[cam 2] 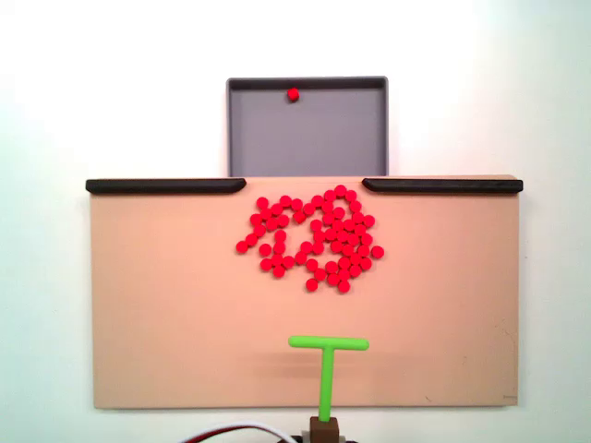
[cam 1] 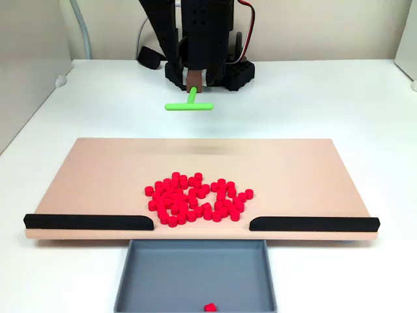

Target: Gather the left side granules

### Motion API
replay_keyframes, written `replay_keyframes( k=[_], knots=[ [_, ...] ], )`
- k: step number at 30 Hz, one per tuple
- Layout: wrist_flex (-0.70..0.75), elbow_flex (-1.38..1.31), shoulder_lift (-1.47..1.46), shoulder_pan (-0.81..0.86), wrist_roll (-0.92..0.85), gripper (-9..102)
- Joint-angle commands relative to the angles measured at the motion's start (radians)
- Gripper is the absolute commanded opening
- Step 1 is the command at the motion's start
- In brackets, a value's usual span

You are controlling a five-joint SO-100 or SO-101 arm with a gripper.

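At far board edge: gripper [cam 1: 193,83] jaws closed on brown block at end of green T-shaped stick [cam 1: 189,104], crossbar forward as pusher. Red granules [cam 1: 195,197] clustered mid-board, near gap between black rails [cam 1: 85,222]. Rails funnel granules into grey tray [cam 1: 195,277]; one granule [cam 2: 293,93] already in tray.

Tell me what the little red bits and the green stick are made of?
The red granules look like plastic: bright, even colour, smooth identical cylinders. The green T-shaped stick also looks like plastic, smooth and one solid colour; it could be 3D-printed, but that is hard to tell. The board under the granules looks like pale matte wood or laminate.
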Motion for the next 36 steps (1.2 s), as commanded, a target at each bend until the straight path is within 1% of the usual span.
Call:
replay_keyframes(
  k=[1, 36],
  knots=[
    [0.011, -0.015, -0.015, 0.025, 0.055, 0],
    [0.011, -0.021, -0.018, 0.021, 0.060, 0]
  ],
)
